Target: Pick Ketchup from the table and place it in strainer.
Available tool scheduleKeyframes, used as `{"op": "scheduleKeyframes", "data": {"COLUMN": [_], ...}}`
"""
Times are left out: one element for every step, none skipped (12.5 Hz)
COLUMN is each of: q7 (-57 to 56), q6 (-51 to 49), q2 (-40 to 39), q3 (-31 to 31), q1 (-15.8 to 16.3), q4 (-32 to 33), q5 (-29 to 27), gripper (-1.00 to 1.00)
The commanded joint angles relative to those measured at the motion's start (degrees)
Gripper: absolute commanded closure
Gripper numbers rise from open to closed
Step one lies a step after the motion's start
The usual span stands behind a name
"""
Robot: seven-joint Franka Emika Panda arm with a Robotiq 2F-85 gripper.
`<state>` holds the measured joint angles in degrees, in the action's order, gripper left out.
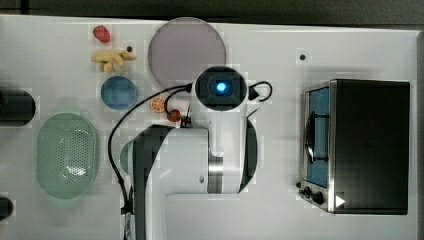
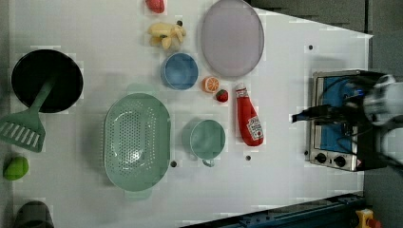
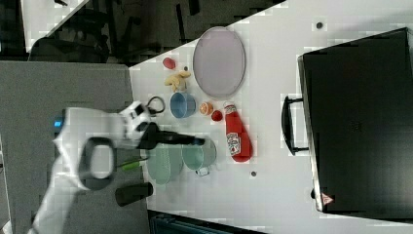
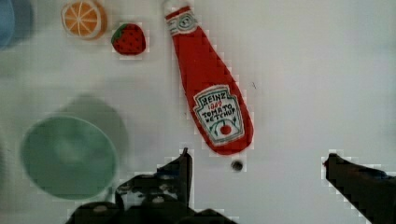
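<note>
We see a white table from several cameras. The ketchup (image 2: 249, 118), a red Heinz squeeze bottle with a white cap, lies flat on its side, label up. In the left view it rests just right of a round green cup (image 2: 207, 139), with a small toy strawberry (image 2: 221, 95) and an orange slice (image 2: 211, 84) close to its cap end. The strainer (image 2: 137, 141), a pale green perforated oval basket, sits further left in the left view, on the far side of the cup from the bottle, and holds nothing.

In the wrist view the gripper (image 4: 257, 179) hangs above the table with its jaws spread wide and nothing between them. The two dark fingers (image 4: 182, 172) are high above the bottle, one to each side of it.

We judge the risks as follows. The fingers are already roughly over the bottle, so a straight descent from here should bring them down around it. The body tapers toward the neck, so a grip placed too near the cap could let it slip or swing once lifted. The strawberry and the cup both stand near enough that a finger might nudge them. The gripper is high above the table, but from these angles its clearance over the cup on the way to the strainer is uncertain.
</note>
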<state>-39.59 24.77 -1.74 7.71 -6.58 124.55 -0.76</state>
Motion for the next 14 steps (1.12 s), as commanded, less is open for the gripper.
{"op": "scheduleKeyframes", "data": {"q7": [-14.3, -14.3, -14.28, -14.3, -14.25, -14.24, -14.26, -14.24, -14.25, -14.25, -14.13, -14.14, -14.11, -14.06], "q6": [9.89, 13.67, 17.34, 20.19, 22.27, 23.86, 25.23, 26.13, 26.81, 27.82, 29.32, 31.02, 32.41, 33.66], "q2": [1.32, 0.83, 0.21, -0.56, -1.7, -3.11, -4.72, -6.52, -8.36, -10.25, -12.09, -13.75, -15.3, -16.65], "q3": [0.15, 0.28, 0.51, 0.75, 0.93, 0.92, 0.91, 0.93, 0.93, 0.91, 0.8, 0.78, 0.67, 0.57], "q1": [-0.32, -0.23, -0.04, 0.03, 0.08, 0.09, 0.09, 0.13, 0.16, 0.16, 0.16, 0.16, 0.15, 0.15], "q4": [3.97, 5.98, 7.95, 9.85, 11.29, 12.18, 12.56, 12.58, 12.52, 12.42, 12.14, 12.1, 12.08, 12.09], "q5": [-0.64, -0.64, -0.64, -0.64, -0.64, -0.57, -0.53, -0.41, -0.33, -0.18, 0.09, 0.1, 0.1, 0.1], "gripper": [-1.0, -1.0, -1.0, -1.0, -1.0, -1.0, -1.0, -1.0, -1.0, -1.0, -1.0, -1.0, -1.0, -1.0]}}
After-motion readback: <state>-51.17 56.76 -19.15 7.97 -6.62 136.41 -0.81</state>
